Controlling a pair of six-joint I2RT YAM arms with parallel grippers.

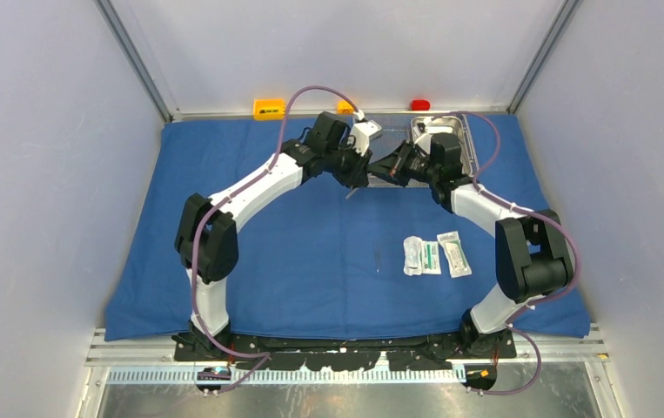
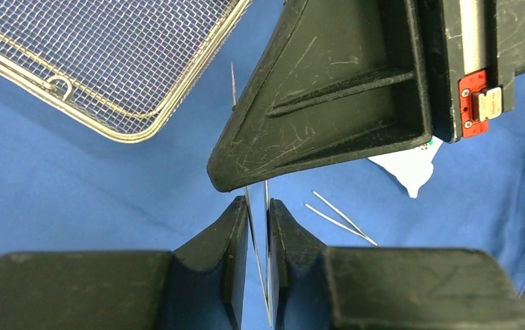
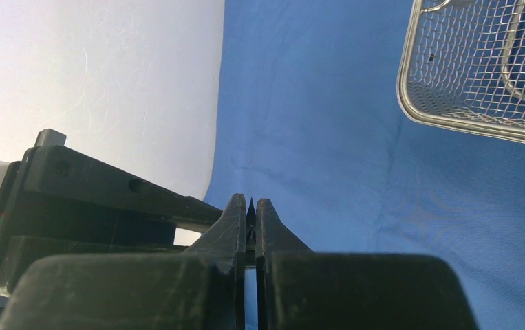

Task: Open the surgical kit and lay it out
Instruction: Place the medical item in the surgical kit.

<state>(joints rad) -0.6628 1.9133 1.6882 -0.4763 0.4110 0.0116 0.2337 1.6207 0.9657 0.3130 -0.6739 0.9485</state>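
The blue cloth wrap (image 1: 311,252) lies spread over the table. Above its back middle both grippers meet on one pair of thin steel forceps (image 2: 267,227). My left gripper (image 2: 258,203) has its fingers pressed against the two forceps arms, one on each side. My right gripper (image 3: 250,201) is shut on a dark pointed forceps tip (image 3: 250,206), and its finger (image 2: 328,96) shows just above the left jaws. The steel mesh tray (image 1: 391,131) and the smaller steel pan (image 1: 446,139) sit at the back. A second thin steel tool (image 2: 342,218) lies on the cloth, near the white-green packets (image 1: 432,255).
Orange (image 1: 269,108), yellow (image 1: 345,106) and red (image 1: 420,104) blocks stand on the ledge behind the cloth. Grey walls close in the left, right and back sides. The mesh tray corner (image 2: 108,62) lies close behind and under the joined grippers.
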